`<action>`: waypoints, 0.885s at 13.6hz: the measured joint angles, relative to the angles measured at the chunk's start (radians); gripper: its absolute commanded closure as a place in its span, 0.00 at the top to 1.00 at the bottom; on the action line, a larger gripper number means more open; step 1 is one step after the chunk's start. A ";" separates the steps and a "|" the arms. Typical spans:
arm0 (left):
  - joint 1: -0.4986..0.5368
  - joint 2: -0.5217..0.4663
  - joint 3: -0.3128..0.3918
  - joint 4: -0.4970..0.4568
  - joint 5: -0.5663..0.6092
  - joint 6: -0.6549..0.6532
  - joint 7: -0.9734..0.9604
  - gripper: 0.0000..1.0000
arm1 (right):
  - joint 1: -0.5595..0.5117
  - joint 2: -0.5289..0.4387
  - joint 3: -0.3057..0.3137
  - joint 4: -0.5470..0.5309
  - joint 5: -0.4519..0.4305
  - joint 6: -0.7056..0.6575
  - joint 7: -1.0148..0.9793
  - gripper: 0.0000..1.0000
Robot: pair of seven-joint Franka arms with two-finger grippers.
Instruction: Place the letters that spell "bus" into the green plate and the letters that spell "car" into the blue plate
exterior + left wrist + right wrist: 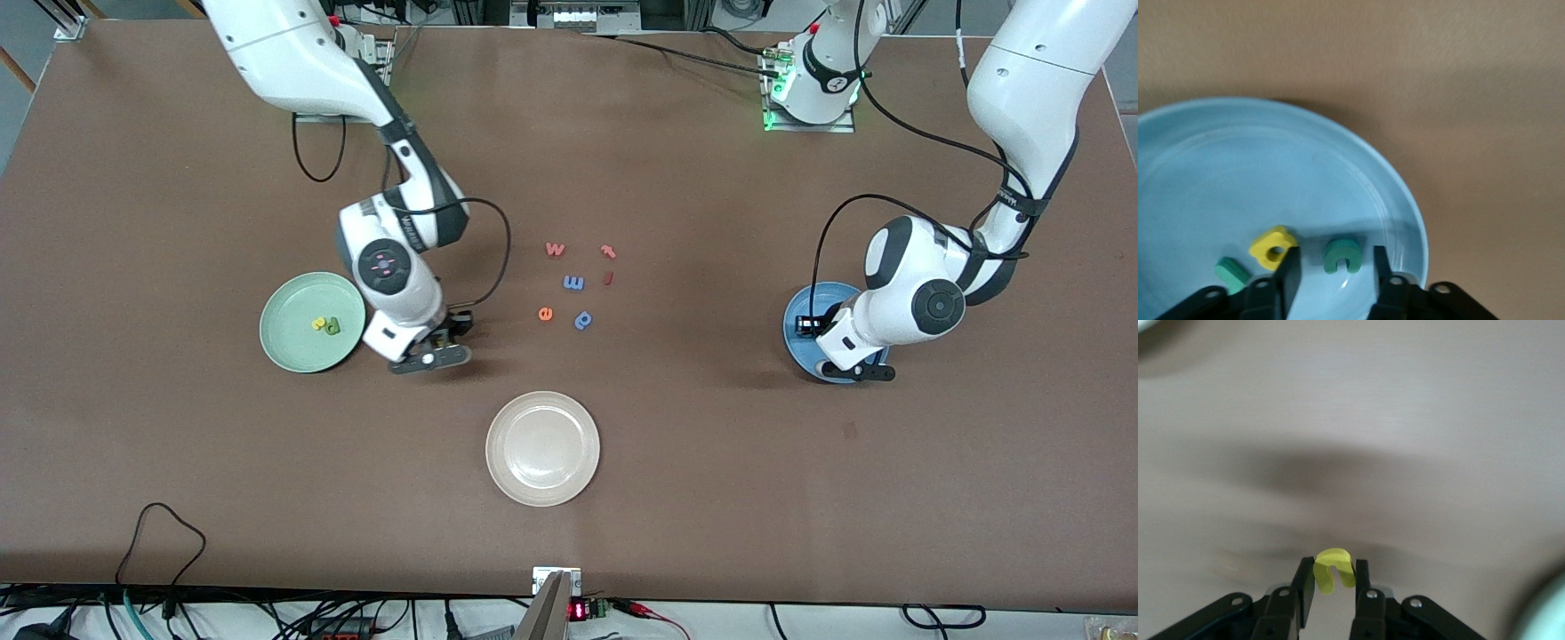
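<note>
Yellow u [1333, 568] pinched between the fingers of the right claw [1333, 583], up in the air over bare table [178, 178] just beside the green plate [284, 342]. In that plate, yellow s [317, 324] and green b [332, 326], touching each other. Right arm bent down from its base, wrist tipped toward the front camera, a red mark on the round joint cap; no readable writing on it.

In the blue plate [1218, 167], teal c [1341, 255], yellow a [1273, 247] and teal r [1231, 273], all lying flat. Left claw [1335, 273] low over that plate, fingers apart on either side of the c, not touching it. Left arm folded down over the plate from its base, hiding most of it in the front view.

Mid-table, between the two arms, spare letters spelling nothing: red w [555, 250], blue m [574, 283], orange e [545, 313], blue p [583, 320], plus two small red letters [608, 252] not readable. Cream plate [542, 448] nearer the front camera than those.
</note>
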 measured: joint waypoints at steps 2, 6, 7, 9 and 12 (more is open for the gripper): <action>-0.001 -0.009 -0.005 0.032 0.000 0.001 0.000 1.00 | -0.109 -0.047 -0.005 -0.021 0.000 -0.085 -0.077 0.00; -0.002 -0.102 -0.033 0.171 0.001 -0.164 0.001 1.00 | -0.254 -0.095 -0.011 -0.148 -0.001 -0.123 -0.184 0.10; -0.003 -0.126 -0.046 0.232 0.001 -0.239 0.001 1.00 | -0.273 -0.098 -0.017 -0.180 -0.001 -0.122 -0.210 0.42; -0.005 -0.159 -0.056 0.357 0.001 -0.353 0.002 1.00 | -0.299 -0.104 -0.022 -0.211 -0.001 -0.121 -0.237 1.00; -0.033 -0.177 -0.006 0.481 -0.001 -0.395 0.058 1.00 | -0.300 -0.147 -0.022 -0.207 -0.001 -0.116 -0.238 1.00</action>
